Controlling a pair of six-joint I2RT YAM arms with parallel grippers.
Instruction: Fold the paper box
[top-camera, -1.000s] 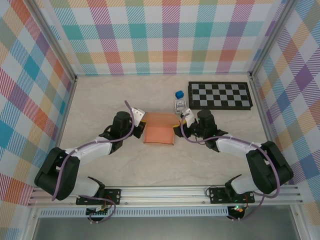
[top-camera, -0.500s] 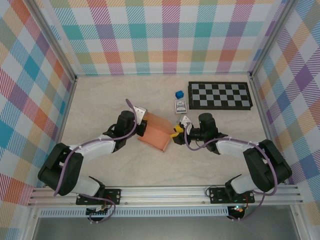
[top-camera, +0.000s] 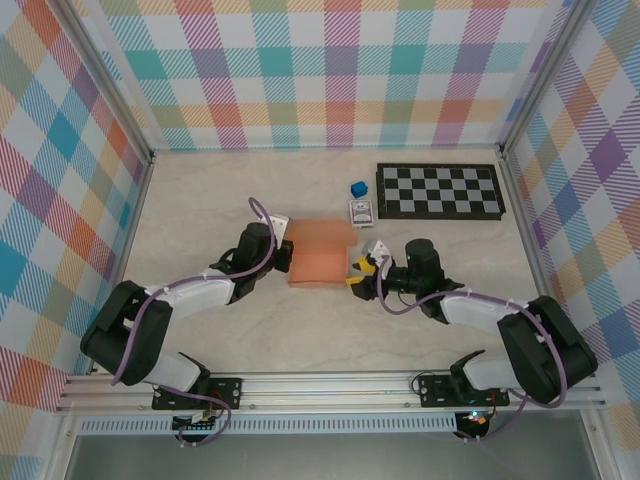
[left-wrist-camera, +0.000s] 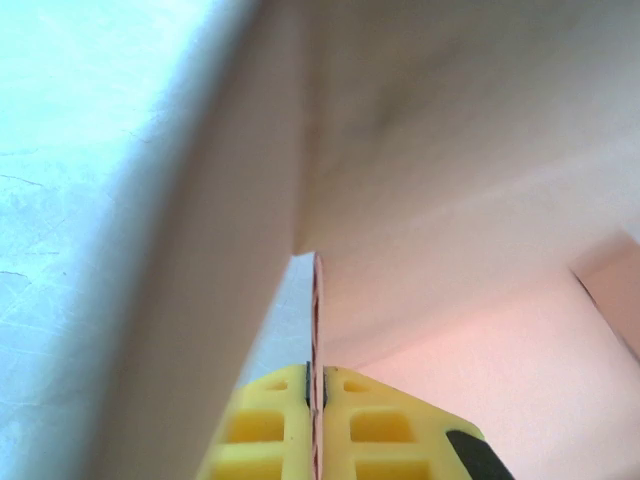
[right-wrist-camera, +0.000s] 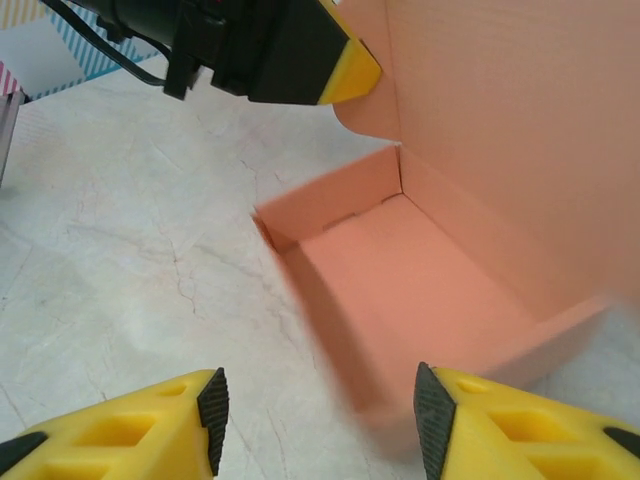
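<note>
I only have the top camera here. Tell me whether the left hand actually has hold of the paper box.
Observer: Yes. In the left wrist view the left hand is shut on a thin wall of the paper box, with the cardboard edge pinched between both yellow fingers.
Operator: Now check the right hand.
Observer: The right hand is open with nothing gripped between its fingers. The box lies just ahead of it, its open side towards that camera.
Operator: Describe the inside.
Observer: The floor is bare, with nothing in it. The low side walls are up, and a tall back panel rises beyond them.
</note>
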